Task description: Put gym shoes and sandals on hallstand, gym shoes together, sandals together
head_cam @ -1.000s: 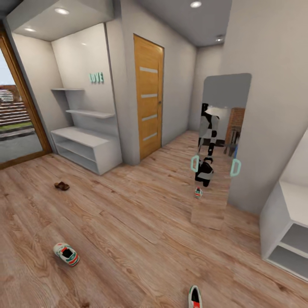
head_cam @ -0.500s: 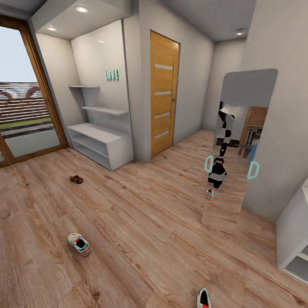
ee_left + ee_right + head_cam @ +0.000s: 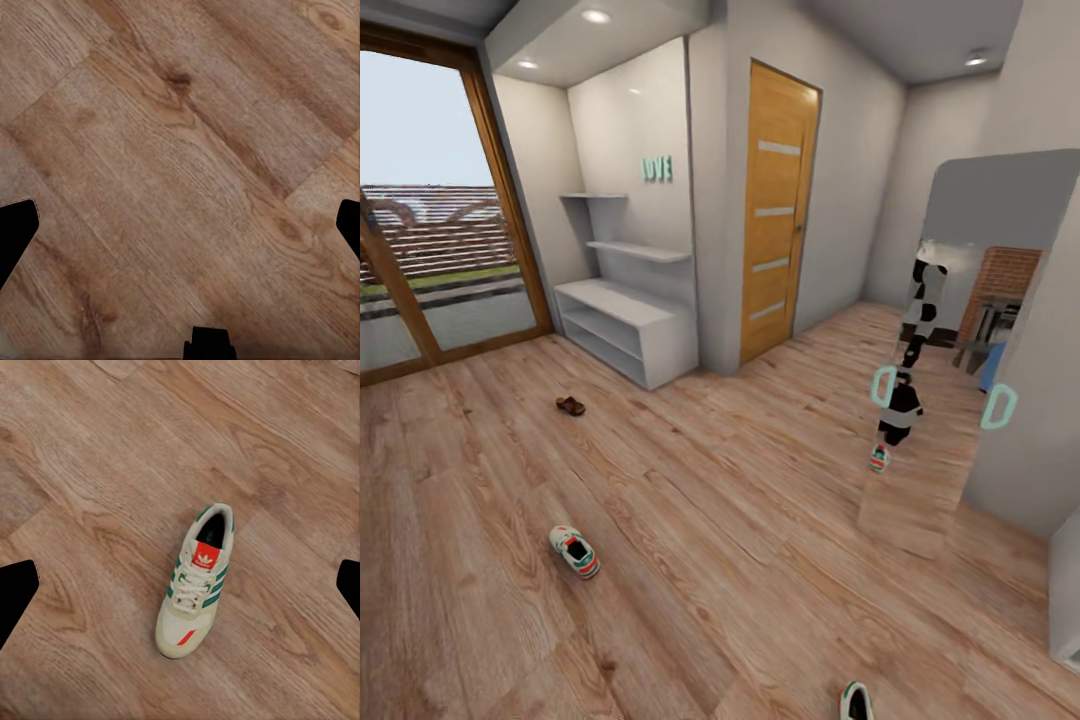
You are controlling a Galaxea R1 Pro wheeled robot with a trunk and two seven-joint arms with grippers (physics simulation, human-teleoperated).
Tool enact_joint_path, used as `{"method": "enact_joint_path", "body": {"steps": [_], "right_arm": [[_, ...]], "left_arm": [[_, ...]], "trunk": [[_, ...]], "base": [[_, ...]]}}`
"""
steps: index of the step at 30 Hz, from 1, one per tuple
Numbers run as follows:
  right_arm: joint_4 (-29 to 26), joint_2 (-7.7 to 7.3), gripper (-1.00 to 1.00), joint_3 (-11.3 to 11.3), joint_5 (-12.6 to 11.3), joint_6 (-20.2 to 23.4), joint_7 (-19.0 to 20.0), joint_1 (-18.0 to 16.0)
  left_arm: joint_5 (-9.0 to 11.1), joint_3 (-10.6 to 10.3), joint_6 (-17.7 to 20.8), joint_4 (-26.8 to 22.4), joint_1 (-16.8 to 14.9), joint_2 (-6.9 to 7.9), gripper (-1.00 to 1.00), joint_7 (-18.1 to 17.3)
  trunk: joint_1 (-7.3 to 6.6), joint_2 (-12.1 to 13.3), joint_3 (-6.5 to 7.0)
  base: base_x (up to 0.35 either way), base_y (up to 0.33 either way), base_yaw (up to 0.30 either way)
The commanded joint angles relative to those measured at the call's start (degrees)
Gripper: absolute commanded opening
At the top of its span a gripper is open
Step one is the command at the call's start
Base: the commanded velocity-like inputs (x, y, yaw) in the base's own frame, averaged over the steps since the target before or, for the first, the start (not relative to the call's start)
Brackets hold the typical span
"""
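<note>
Head view: corridor floor (image 3: 740, 560) is wood plank. One sneaker (image 3: 575, 552) lies out on open floor, well apart from everything. A second sneaker (image 3: 855, 702) is cut off at the bottom edge of the frame. One brown sandal (image 3: 570, 406) sits on the floor near the shoe rack (image 3: 625, 330), not touching it; too small to tell whether that is one sandal or two.

The rack stands in the alcove against the back wall, between the glass door (image 3: 430, 220) and the wooden door (image 3: 775, 210). Low bench with shelf slots, two stepped shelves above, "LOVE" lettering (image 3: 656, 168) on the panel. Nothing visible on the rack.

A mirror (image 3: 950, 350) leans on the right-hand wall. It reflects the robot and a sneaker on the floor. A pale cabinet edge (image 3: 1065, 600) shows at the far right.

Right wrist view: the camera looks straight down at a sneaker (image 3: 196, 581) lying flat on the planks, white with green stripes, red tongue tab and toe patch. The right gripper (image 3: 180, 585) has its fingertips (image 3: 15, 585) at opposite edges of the frame, spread wide, holding nothing, well clear of the shoe.

Left wrist view: bare planks (image 3: 180, 165). The left gripper (image 3: 180, 225) has its fingertips (image 3: 15, 229) equally far apart, wide and empty.
</note>
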Motion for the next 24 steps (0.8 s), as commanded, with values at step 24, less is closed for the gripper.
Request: {"method": "enact_joint_path", "body": {"steps": [24], "right_arm": [[0.0, -0.01, 1.0, 0.0, 0.0, -0.2, 0.0, 0.0]], "left_arm": [[0.1, 0.1, -0.2, 0.1, 0.0, -0.09, 1.0, -0.1]], "trunk": [[-0.01, 0.0, -1.52]], "base": [[0.0, 0.0, 0.201]]}}
